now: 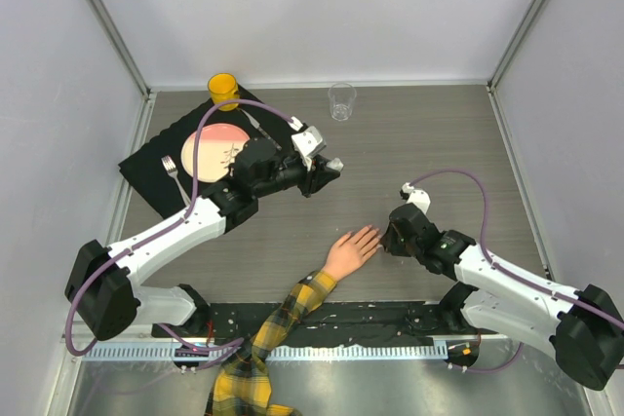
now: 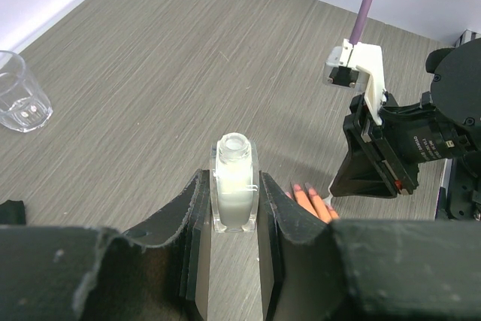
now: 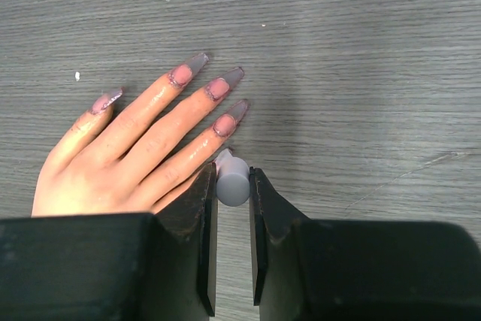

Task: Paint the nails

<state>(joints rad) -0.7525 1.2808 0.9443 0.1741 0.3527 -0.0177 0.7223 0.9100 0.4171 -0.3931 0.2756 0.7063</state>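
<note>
**Item 1.** Grey wood-grain table [image 1: 439, 143]. A yellow-and-black plaid sleeve [image 1: 283, 314] comes in from the near edge between the 2 arm bases. The peach-coloured mannequin hand [image 1: 351, 250] lies flat near the table's middle, nails up, just beside my right gripper [image 1: 393, 238].

**Item 2.** Left gripper [image 2: 237, 186]. It is clamped on a clear, square-sided glass polish bottle [image 2: 234, 212], upright, on the far-left side of the hand and apart from it. The bottle's neck is uncapped and milky liquid shows inside.

**Item 3.** Right gripper, wrist view. The jaws are nearly together, pinching a small round white cap [image 3: 232, 186] just beside the nearest finger. I cannot see any bristles beneath the cap.

**Item 4.** Nails [image 3: 225, 84]. 4 long, pointed, grey-tinted nails are visible. The 5th digit runs under my gripper finger, so its nail is hidden.

**Assessment.** I judge the step in hand to be brushing that nearest finger. I would keep the pressure light and stroke from cuticle to tip along the finger rather than across it. The open bottle should stay level.

**Orientation.** The hand's long axis runs diagonally from the sleeve towards the far right. The nail tips point at my right gripper, slightly fanned.
</note>
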